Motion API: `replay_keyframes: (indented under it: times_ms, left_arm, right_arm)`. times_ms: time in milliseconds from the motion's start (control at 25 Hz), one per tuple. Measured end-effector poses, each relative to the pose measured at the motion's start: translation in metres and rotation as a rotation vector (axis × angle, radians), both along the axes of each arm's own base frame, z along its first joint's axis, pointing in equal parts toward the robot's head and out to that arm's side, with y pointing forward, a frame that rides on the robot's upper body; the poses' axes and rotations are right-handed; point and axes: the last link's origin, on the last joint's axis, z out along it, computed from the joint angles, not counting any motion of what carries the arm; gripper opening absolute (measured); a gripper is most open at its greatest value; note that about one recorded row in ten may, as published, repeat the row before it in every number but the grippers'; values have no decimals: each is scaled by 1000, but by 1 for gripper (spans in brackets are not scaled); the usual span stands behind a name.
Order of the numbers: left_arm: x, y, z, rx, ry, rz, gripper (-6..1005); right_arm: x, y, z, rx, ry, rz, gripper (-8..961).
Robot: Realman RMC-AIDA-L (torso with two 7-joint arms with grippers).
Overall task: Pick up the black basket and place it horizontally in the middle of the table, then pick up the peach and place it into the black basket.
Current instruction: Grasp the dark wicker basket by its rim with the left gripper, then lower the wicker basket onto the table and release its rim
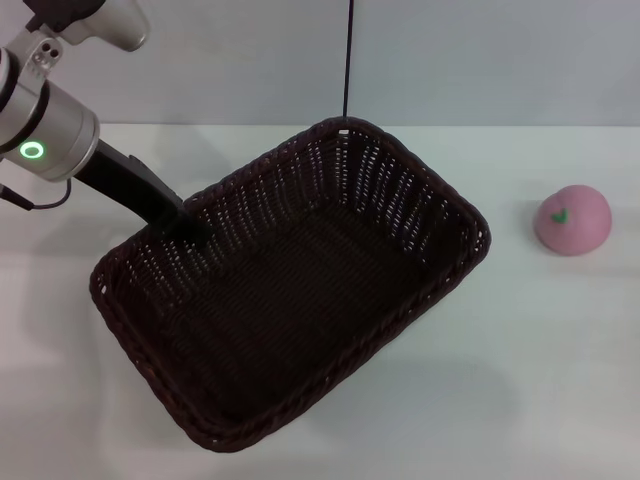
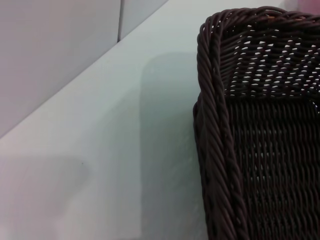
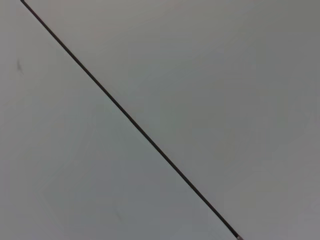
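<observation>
You have the table (image 1: 560, 400) spread white under everything, with a grey wall behind it. On it the black basket (image 1: 290, 300) sits skewed, one corner toward the wall and its long axis running diagonally; its braided rim (image 2: 215, 150) shows in the right part of the left wrist view. Your left gripper (image 1: 190, 228) reaches down from the left arm to the basket's left rim and meets it there; whether its fingers are clamped on the weave you cannot tell. The peach (image 1: 572, 219) rests on the table well apart from the basket, on its right side. Your right gripper is out of view.
</observation>
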Motion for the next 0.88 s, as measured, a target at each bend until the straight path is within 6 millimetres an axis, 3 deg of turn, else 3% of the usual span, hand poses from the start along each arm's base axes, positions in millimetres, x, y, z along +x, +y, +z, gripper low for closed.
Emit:
replay_keyframes:
  times_ms: [360,880]
  left_arm:
    - [6,1,8,22,-78,-45,188]
    - [24,-4,41,69,-309,-184,189]
  right_arm:
    - [2,0,0,-3,1,-10,699]
    - [4,-3,0,4,13,-20,699]
